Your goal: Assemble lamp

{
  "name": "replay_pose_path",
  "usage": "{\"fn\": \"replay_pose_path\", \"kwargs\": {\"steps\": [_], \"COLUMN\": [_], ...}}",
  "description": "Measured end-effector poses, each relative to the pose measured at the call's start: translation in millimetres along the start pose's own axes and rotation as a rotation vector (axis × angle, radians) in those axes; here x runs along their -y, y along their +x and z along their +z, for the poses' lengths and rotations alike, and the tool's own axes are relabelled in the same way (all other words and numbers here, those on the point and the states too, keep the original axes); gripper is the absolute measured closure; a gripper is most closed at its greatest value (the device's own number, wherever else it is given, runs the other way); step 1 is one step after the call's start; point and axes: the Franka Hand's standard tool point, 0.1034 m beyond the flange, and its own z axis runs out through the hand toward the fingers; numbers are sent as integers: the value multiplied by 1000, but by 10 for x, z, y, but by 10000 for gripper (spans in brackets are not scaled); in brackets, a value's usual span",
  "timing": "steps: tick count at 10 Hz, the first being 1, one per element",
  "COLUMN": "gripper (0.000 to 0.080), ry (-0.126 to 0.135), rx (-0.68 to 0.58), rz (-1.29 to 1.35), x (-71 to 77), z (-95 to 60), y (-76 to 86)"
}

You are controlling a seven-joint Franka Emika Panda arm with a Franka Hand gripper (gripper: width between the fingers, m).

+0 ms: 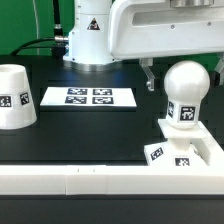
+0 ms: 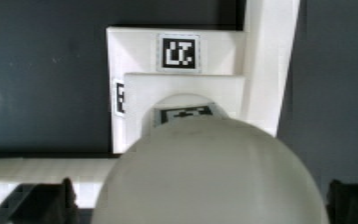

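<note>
The round-headed bulb [image 1: 185,95] stands upright on the square flat base [image 1: 205,152] at the exterior view's right. My gripper [image 1: 183,74] is open just above and around the bulb's head, one dark finger [image 1: 150,76] on either side. In the wrist view the bulb head [image 2: 202,170] fills the space between my fingers [image 2: 55,202], with a small gap on each side of my gripper [image 2: 197,205]. The base [image 2: 176,78] shows beyond it with its tag. The tapered shade [image 1: 15,97] stands mouth-down at the exterior view's far left.
The marker board [image 1: 88,97] lies flat at the back middle of the black table. A long white rail [image 1: 90,182] runs along the front edge, and the base sits against it. The robot's base [image 1: 90,35] stands behind.
</note>
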Motion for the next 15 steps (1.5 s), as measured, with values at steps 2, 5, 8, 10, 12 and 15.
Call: {"fn": "replay_pose_path", "kwargs": {"steps": [2, 5, 8, 10, 12, 15], "gripper": [101, 101, 101, 101, 101, 101], "ry": [-4, -7, -43, -49, -57, -73], "rx": [1, 2, 14, 22, 31, 57], "rz": [-128, -292, -624, -778, -908, -1163], "x": [-11, -35, -53, -45, 5, 53], "z": [1, 1, -3, 2, 15, 60], "y": [-1, -2, 4, 0, -4, -3]}}
